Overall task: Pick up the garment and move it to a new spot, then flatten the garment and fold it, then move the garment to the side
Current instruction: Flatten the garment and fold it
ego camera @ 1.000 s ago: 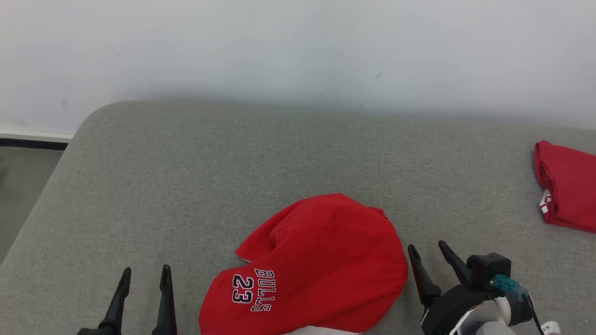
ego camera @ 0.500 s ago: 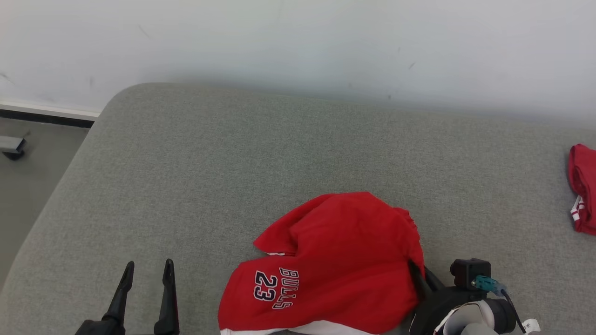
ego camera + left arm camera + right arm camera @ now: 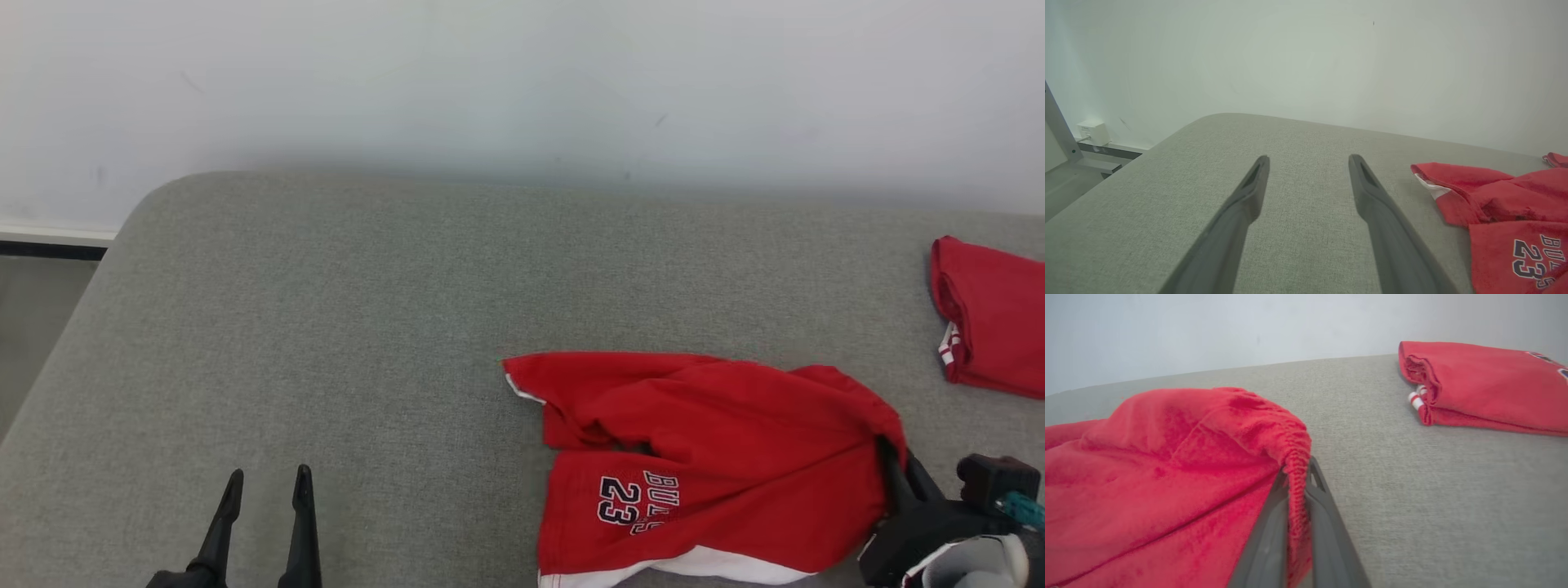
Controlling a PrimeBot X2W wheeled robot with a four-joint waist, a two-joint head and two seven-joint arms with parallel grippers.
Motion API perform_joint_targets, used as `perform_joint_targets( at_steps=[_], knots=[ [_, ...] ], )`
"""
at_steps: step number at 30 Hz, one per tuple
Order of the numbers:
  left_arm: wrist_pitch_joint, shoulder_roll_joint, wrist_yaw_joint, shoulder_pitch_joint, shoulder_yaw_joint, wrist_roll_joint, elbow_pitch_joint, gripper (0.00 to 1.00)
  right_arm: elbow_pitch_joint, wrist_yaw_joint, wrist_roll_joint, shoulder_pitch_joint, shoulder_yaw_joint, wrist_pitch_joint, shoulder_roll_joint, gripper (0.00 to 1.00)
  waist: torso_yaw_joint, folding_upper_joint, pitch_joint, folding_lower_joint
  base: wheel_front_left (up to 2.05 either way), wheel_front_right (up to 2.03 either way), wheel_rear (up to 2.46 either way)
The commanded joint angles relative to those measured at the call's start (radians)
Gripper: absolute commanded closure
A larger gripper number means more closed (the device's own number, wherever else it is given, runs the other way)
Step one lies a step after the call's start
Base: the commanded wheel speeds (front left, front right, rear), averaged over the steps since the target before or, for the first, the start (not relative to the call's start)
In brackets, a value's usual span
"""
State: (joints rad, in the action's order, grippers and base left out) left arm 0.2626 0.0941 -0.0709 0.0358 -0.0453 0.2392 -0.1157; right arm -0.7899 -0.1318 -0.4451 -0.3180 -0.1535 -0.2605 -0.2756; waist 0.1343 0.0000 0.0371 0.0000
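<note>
The garment (image 3: 702,457) is a pair of red shorts with a white hem and "BULLS 23" print, lying rumpled and stretched sideways on the grey padded table (image 3: 408,327). My right gripper (image 3: 896,461) at the lower right is shut on its right edge; the right wrist view shows the gathered waistband (image 3: 1295,473) pinched between the two dark fingers (image 3: 1267,539). The garment (image 3: 1506,208) also lies at the right of the left wrist view. My left gripper (image 3: 265,498) hovers at the lower left, open and holding nothing, well left of the cloth.
A second red garment (image 3: 992,318), folded, lies at the table's right edge and appears again as the folded red garment (image 3: 1486,388) in the right wrist view. A pale wall (image 3: 522,82) runs behind the table. The floor (image 3: 33,327) drops off at the left.
My right gripper closed on the garment's right edge and pulled it to the right, stretching the heap out sideways. The left gripper stayed open. The head camera shifted between frames.
</note>
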Motion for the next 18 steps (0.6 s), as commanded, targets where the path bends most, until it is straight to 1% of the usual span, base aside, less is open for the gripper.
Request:
perform_joint_targets(
  at_steps=[1,4,9,15,17,18],
  knots=[
    [0.003,-0.007,-0.001,0.010,0.005,-0.005,-0.001,0.00,0.035,0.003,0.018,0.041,0.034,-0.005,-0.015,1.00,-0.020,0.0000,-0.004,0.0000,0.00,0.00,0.00],
    [0.003,-0.012,-0.003,0.013,0.007,-0.006,-0.003,0.00,0.087,0.003,0.045,0.065,0.059,-0.005,-0.020,1.00,-0.028,0.0000,-0.005,0.0000,0.00,0.00,0.00],
    [0.003,-0.019,-0.007,0.013,0.006,-0.008,-0.008,0.00,0.149,0.003,0.073,0.062,0.061,0.007,0.000,1.00,-0.028,0.0000,-0.008,0.0000,0.00,0.00,0.00],
    [0.003,-0.028,-0.015,-0.006,-0.005,-0.010,-0.017,0.00,0.213,0.003,0.116,0.004,0.022,0.065,0.053,1.00,0.006,0.0000,-0.006,0.0000,0.00,0.00,0.00],
    [0.003,-0.031,-0.017,-0.010,-0.009,-0.010,-0.023,0.00,0.208,0.003,0.130,-0.021,0.001,0.082,0.075,1.00,0.022,0.0000,-0.003,0.0000,0.00,0.00,0.00],
    [0.003,-0.032,-0.022,-0.018,-0.015,-0.009,-0.029,0.00,0.190,0.003,0.145,-0.045,-0.020,0.097,0.094,1.00,0.041,0.0000,0.001,0.0000,0.00,0.00,0.00]
  ],
)
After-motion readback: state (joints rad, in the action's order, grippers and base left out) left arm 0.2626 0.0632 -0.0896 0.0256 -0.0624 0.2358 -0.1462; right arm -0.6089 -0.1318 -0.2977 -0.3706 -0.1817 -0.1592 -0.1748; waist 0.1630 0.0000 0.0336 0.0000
